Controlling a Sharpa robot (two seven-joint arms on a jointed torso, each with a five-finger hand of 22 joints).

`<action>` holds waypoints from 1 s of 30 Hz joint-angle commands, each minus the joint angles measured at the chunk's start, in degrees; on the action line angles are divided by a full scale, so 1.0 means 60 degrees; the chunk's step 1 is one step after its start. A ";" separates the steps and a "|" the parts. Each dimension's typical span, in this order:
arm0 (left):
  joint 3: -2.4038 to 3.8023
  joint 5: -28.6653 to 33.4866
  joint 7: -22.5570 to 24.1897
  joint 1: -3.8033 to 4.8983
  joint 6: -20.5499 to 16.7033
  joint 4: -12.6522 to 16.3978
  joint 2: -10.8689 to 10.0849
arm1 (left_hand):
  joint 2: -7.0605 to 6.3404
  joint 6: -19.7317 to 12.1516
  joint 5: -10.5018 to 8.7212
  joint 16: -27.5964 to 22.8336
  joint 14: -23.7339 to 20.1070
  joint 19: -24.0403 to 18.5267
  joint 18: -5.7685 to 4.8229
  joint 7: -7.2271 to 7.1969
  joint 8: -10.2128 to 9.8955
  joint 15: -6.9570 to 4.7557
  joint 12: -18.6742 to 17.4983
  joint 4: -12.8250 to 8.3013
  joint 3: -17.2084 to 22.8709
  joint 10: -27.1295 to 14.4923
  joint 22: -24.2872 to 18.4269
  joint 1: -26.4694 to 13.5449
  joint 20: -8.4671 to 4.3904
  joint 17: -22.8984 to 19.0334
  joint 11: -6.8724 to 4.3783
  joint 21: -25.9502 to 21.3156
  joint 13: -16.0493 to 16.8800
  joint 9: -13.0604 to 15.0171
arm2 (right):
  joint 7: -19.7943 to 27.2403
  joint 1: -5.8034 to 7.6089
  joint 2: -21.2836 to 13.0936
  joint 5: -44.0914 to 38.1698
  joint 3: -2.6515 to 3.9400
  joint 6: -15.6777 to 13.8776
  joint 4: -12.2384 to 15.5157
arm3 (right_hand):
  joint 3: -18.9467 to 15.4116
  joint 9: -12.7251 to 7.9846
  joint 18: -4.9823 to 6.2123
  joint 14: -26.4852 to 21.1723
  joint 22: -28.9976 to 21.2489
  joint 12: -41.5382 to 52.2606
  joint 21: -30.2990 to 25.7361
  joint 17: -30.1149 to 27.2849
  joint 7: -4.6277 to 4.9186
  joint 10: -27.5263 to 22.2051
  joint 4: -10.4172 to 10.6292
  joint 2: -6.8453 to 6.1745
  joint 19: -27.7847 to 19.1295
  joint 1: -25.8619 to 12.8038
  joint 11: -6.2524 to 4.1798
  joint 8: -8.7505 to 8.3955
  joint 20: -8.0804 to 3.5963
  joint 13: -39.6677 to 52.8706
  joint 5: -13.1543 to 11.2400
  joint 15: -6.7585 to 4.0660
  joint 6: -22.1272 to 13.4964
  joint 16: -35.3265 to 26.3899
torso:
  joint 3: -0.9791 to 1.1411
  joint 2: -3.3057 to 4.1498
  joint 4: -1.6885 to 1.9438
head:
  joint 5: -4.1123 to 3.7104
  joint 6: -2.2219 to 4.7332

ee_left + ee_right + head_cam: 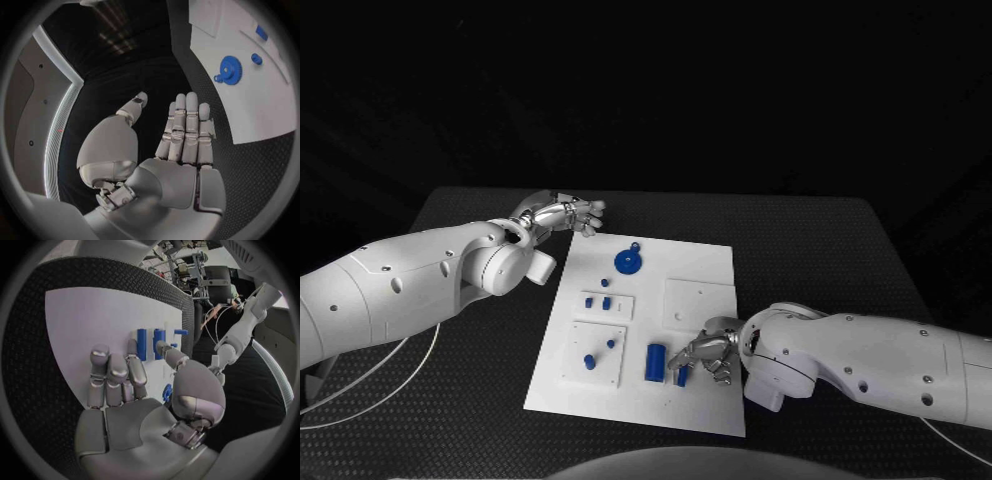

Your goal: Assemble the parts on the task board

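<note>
My right hand (705, 353) hovers over the task board (697, 300), fingers apart, seemingly empty, beside the blue cylinder (655, 361). I'd descend straight and pinch it squarely. Left hand (570, 215) waits open above the tabletop (805, 240).

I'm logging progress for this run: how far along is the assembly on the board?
Early, it seems. Done: the blue gear sits on the task board; whether it is seated I cannot tell. In hand: nothing; the right hand hovers beside the blue cylinder, the left hand is open off the board. Left: the small blue pieces.
</note>
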 commanded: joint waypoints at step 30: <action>0.0005 -0.0067 0.0011 0.0011 0.0129 -0.0006 0.0022 | -0.0026 -0.0083 -0.0040 -0.0070 0.0070 0.0000 0.0083 -0.0004 0.0047 -0.0012 -0.0022 0.0057 0.0012 -0.0066 0.0021 -0.0071 0.0074 0.0027 0.0003 -0.0071 -0.0018 -0.0015 | 0.0408 0.0036 -0.0271 -0.0407 0.0037 0.0017 0.0266 | -0.0170 0.0052 0.0415 -0.0005 -0.0007 -0.0022 -0.0017 0.0017 0.0003 -0.0044 0.0046 -0.0011 -0.0011 0.0069 -0.0011 0.0000 -0.0065 0.0082 -0.0024 -0.0078 -0.0050 -0.0022 | 0.0001 0.0001 -0.0008 | -0.0023 0.0030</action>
